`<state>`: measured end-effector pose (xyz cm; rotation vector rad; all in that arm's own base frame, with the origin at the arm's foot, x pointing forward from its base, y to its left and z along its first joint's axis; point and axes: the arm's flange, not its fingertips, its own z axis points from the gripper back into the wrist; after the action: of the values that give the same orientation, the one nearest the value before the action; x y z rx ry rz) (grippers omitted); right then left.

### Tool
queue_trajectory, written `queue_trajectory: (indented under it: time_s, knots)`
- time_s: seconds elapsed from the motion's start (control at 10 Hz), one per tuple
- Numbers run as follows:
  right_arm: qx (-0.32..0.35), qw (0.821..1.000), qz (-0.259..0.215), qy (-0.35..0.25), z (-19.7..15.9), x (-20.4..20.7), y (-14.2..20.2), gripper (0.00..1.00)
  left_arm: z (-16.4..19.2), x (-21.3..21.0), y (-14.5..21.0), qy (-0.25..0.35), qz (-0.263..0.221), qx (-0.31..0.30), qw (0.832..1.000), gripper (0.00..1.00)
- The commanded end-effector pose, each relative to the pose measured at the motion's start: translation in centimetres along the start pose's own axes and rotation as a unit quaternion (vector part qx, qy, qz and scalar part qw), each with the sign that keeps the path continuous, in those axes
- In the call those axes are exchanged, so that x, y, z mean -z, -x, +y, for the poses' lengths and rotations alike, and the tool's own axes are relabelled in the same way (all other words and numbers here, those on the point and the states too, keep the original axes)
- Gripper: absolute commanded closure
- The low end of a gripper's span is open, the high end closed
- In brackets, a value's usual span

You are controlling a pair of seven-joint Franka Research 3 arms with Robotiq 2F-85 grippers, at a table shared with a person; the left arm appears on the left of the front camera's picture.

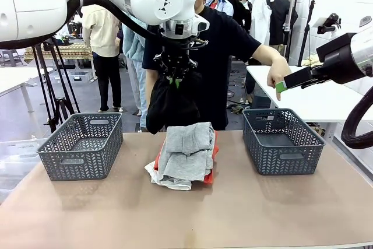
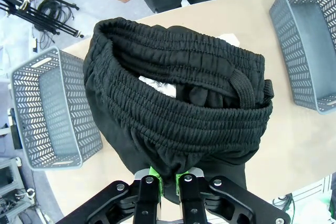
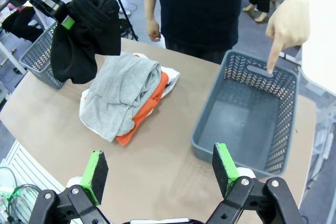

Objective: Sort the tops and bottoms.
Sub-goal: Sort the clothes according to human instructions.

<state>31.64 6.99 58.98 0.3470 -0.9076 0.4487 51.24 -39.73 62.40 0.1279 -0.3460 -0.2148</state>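
My left gripper (image 1: 175, 81) is shut on a black bottom with an elastic waistband (image 1: 171, 108), which hangs in the air above the pile. From the left wrist, the waistband (image 2: 178, 119) bunches just beyond the fingers (image 2: 152, 174). The tops lie stacked mid-table: a light grey one (image 1: 186, 151) over an orange one (image 1: 214, 154) and a white one (image 1: 167, 180). My right gripper (image 3: 160, 163) is open, empty, and hovers near the right basket (image 3: 286, 124). Its wrist view shows the pile (image 3: 121, 93) and the hanging garment (image 3: 86, 30).
A grey basket (image 1: 81, 144) stands at the left and another (image 1: 282, 141) at the right, both empty. A person stands across the table, and one hand (image 3: 286, 24) points down at the right basket's far rim. Bare tabletop lies in front of the pile.
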Motion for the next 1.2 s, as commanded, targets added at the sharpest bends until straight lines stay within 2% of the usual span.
queue_trajectory:
  time_s: [0.0, 0.2, 0.4, 0.5, 0.6, 0.9, 1.0, 1.1]
  knots:
    - [0.006, 1.000, -0.002, -0.009, -0.1, 0.2, 0.0, 0.00, -1.9, -0.5, -0.7, 0.053, -0.027, -0.004, 0.998, 1.00]
    - [0.006, 1.000, -0.002, -0.009, -0.1, 0.2, 0.0, 0.00, -5.6, -2.3, -2.4, 0.092, -0.055, 0.011, 0.994, 1.00]
    - [0.006, 1.000, -0.002, -0.009, -0.1, 0.2, 0.0, 0.00, -8.1, -3.0, -4.0, 0.116, -0.043, -0.002, 0.992, 1.00]
    - [0.006, 1.000, -0.002, -0.009, -0.1, 0.2, 0.0, 0.00, -7.5, -2.5, -3.9, 0.089, -0.017, -0.025, 0.996, 1.00]
    - [0.006, 1.000, -0.002, -0.009, -0.1, 0.2, 0.0, 0.00, -7.1, -2.1, -1.5, 0.104, -0.054, 0.019, 0.993, 1.00]
    - [0.006, 1.000, -0.002, -0.009, -0.1, 0.2, 0.0, 0.00, -7.1, -2.1, -1.5, 0.104, -0.054, 0.019, 0.993, 1.00]
    - [0.006, 1.000, -0.002, -0.009, -0.1, 0.2, 0.0, 0.00, -7.7, -1.5, -1.9, 0.103, -0.042, 0.011, 0.994, 1.00]
    - [0.006, 1.000, -0.002, -0.009, -0.1, 0.2, 0.0, 0.00, -9.2, -0.6, -3.0, 0.125, -0.068, -0.027, 0.989, 1.00]
